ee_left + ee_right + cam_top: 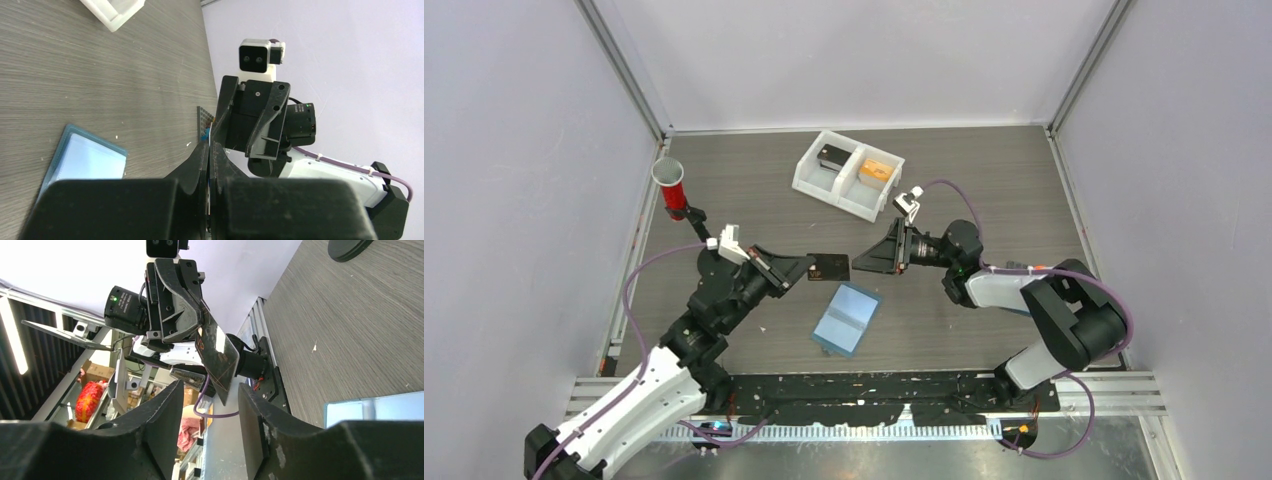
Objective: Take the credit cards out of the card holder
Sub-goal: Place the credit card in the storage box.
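A dark credit card (pixel 829 267) hangs in the air above the table with my left gripper (pixel 802 268) shut on its left end. In the right wrist view this card (pixel 217 352) juts out toward me, and its near corner reaches between my fingertips without touching either. My right gripper (pixel 865 259) faces the card's free end, open (pixel 210 390). In the left wrist view the left gripper (pixel 209 146) shows only a thin card edge pinched between its fingers. The light-blue card holder (pixel 847 318) lies open and flat on the table below both grippers (pixel 87 160) (pixel 375 407).
A white two-compartment tray (pixel 809 180) stands at the back, holding a dark item and an orange item. A red cup (pixel 670 190) stands at the left edge. Grey walls close in three sides of the table.
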You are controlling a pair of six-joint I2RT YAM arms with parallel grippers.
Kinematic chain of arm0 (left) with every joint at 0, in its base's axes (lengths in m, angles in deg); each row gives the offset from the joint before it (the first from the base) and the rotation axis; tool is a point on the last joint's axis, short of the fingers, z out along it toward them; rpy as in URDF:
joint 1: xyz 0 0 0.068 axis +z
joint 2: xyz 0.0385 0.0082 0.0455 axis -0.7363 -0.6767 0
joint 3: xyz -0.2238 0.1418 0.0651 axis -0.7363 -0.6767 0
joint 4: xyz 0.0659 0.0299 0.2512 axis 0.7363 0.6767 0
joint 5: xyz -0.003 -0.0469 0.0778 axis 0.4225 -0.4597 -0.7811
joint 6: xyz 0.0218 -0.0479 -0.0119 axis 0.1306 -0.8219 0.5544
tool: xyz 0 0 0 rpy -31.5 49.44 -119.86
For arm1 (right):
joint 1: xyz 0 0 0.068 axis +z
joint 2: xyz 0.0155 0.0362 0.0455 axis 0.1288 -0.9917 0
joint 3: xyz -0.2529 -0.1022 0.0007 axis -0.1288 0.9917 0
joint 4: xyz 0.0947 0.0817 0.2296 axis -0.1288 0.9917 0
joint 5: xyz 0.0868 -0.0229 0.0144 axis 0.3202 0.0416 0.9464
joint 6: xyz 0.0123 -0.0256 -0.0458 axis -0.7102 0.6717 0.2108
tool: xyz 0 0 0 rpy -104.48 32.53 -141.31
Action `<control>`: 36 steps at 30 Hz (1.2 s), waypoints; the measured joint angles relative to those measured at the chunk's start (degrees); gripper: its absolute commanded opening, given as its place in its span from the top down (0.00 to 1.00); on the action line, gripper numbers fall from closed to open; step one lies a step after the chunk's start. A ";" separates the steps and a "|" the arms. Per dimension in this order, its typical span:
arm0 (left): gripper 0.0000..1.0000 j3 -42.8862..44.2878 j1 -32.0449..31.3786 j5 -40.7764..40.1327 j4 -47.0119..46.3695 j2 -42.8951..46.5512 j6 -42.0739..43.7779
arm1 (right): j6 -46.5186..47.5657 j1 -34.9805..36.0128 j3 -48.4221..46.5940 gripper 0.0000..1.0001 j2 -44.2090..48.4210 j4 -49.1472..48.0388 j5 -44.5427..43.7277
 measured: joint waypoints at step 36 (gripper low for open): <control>0.96 -1.29 0.02 -1.01 0.66 1.42 -4.70 | 0.07 3.56 -0.07 0.95 -1.11 0.48 -0.90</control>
